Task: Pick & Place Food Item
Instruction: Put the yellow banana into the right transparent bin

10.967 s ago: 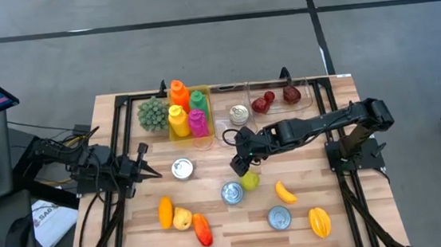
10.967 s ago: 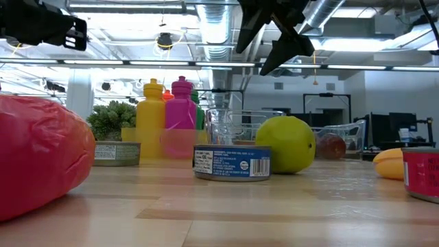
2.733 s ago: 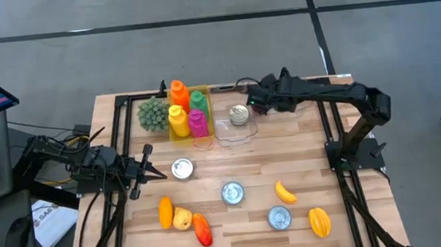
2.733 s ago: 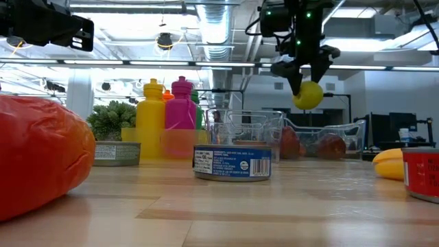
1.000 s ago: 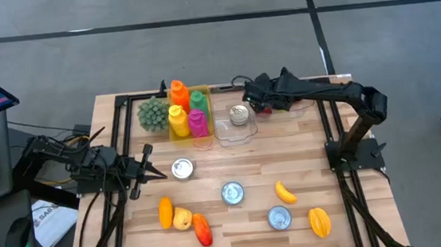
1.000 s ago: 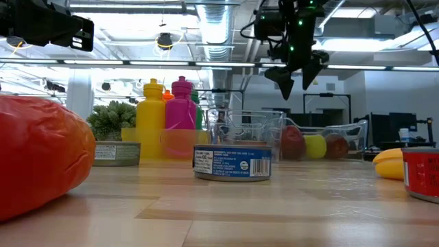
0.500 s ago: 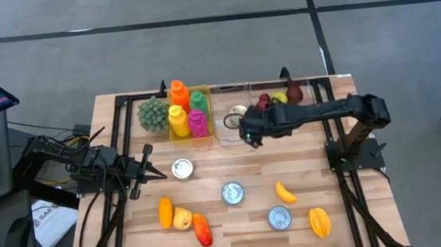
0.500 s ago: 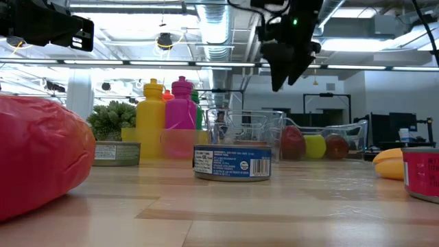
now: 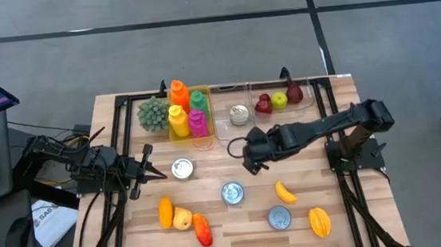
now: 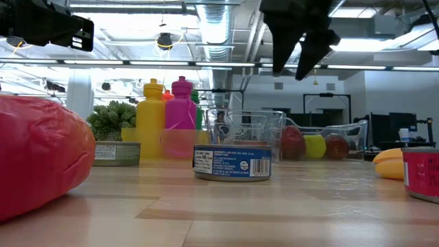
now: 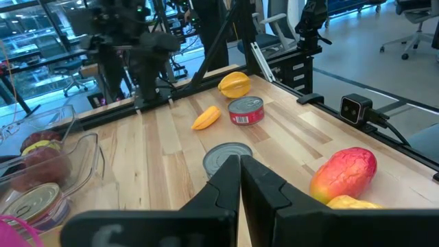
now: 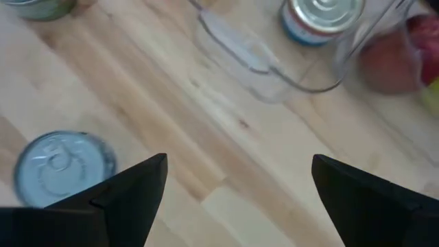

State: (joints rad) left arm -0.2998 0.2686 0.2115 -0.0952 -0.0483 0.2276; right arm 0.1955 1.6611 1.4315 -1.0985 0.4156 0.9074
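Yellow-green fruit [image 9: 279, 98] now dropped in upper-right clear bin [image 9: 309, 108], right gripper [image 9: 251, 159] wide open, empty, withdrawn to frame centre: placement done.

Both arms are dark, near-black machines built of slim jointed links. The right arm [image 9: 317, 127] shows a rounded, bulkier joint housing at its shoulder end and a blocky black base plate beneath it. Its claw [image 9: 250, 162] ends in two broad, flat, matte black fingers [image 12: 130, 199] with angular, tapering edges. The left arm [image 9: 72, 164] is a chunkier cluster of black housings with thin dark cables looping off its rear. Its claw [image 9: 149, 172] narrows to a fine point; its fingers [image 11: 264, 185] are smooth black wedges, slightly glossy, rising from a wide, dark, rounded body.
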